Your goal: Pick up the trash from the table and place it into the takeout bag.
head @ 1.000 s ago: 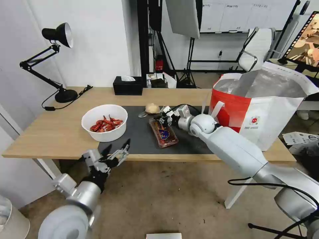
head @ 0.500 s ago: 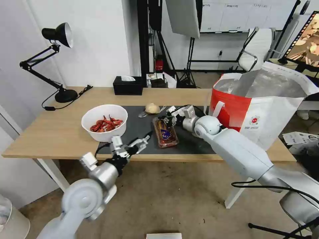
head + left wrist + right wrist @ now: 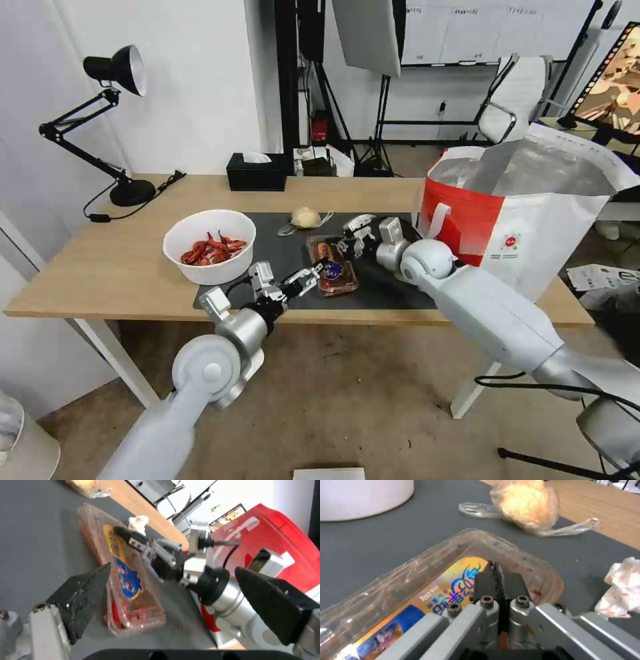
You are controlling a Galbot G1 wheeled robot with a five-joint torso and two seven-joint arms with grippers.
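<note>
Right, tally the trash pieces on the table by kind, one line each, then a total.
Clear plastic tray: 1
Crumpled white tissue: 1
Beige lump in clear plastic wrap: 1
White bowl of red shells: 1
Total: 4

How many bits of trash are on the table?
4. The bowl sits at the mat's left edge, the tray mid-mat, the beige lump at the mat's far edge, and the tissue just behind the tray. Some may hide behind the right arm.
</note>
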